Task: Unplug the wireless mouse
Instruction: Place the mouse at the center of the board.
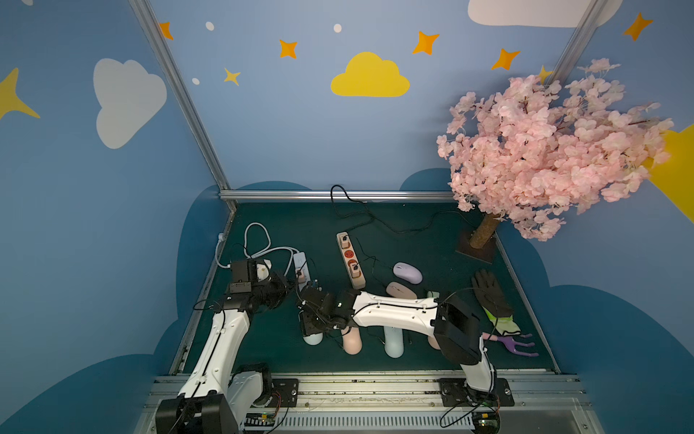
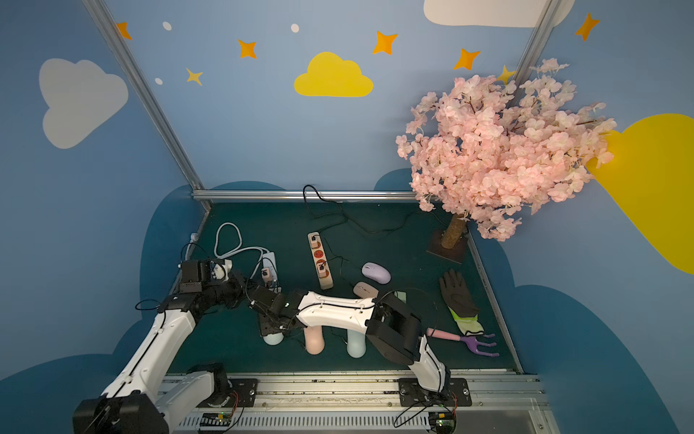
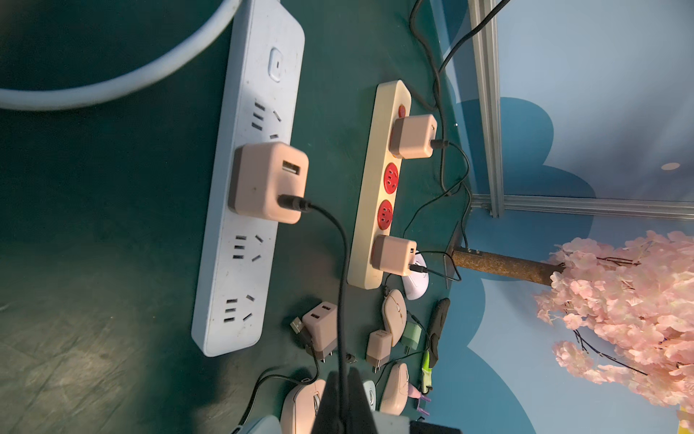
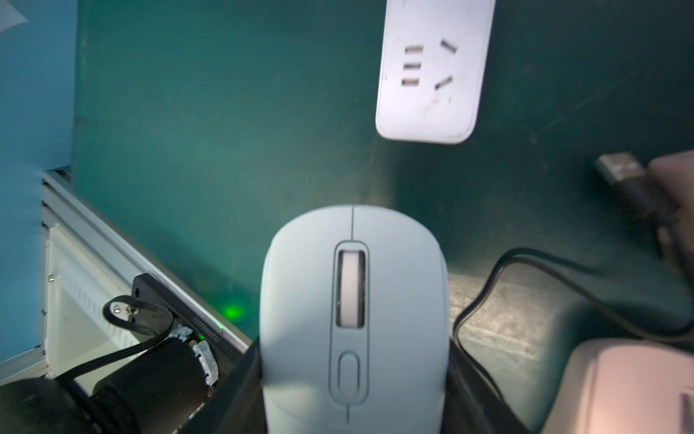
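Locate the pale blue wireless mouse (image 4: 353,285) near the front edge of the green surface (image 1: 432,240), held up off it, scroll wheel up. Note the right claw (image 4: 353,379) set at medium width and closed against both flanks of that mouse. Find the same mouse in a top view (image 1: 313,339), mostly hidden under the right wrist, with a pink mouse (image 1: 352,342) just beside it. Note the left claw (image 3: 343,407) fully closed, pinching a black cable (image 3: 340,263). Trace this cable to the pink USB charger (image 3: 268,182), seated in the white power strip (image 3: 244,263), with the cable's plug inserted in one of the two ports. Far end of this cable: hidden behind the claw fingers; connection to the mouse not determinable. Note a loose USB plug (image 4: 617,169) lying on the surface near the end of the white strip, apart from the mouse. See also a beige power strip (image 1: 350,259) further back with two chargers fitted, and a lilac mouse (image 1: 407,271) near its front end.
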You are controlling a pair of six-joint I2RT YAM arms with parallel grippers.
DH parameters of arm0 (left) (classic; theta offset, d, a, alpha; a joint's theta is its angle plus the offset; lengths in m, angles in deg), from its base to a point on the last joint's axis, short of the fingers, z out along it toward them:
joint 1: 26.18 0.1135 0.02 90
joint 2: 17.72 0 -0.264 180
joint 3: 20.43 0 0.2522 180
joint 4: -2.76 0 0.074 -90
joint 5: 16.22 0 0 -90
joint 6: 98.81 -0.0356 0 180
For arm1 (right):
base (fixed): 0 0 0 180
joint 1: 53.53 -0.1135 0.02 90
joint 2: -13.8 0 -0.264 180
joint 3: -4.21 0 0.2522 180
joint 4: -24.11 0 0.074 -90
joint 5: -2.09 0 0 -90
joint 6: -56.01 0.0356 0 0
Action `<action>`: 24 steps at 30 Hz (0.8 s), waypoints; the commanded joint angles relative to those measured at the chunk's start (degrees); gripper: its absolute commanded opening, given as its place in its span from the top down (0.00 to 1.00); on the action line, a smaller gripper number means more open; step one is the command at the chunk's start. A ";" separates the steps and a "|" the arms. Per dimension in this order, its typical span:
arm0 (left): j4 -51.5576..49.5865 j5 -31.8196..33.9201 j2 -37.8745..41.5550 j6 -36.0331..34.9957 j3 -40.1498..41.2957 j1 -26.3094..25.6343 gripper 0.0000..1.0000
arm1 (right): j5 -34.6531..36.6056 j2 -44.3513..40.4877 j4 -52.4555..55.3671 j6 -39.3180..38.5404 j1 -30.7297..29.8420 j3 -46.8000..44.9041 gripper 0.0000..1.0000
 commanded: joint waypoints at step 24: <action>-0.26 -2.74 1.61 -2.21 2.49 1.01 0.96 | 4.43 5.07 6.34 13.73 -2.04 0.36 0.47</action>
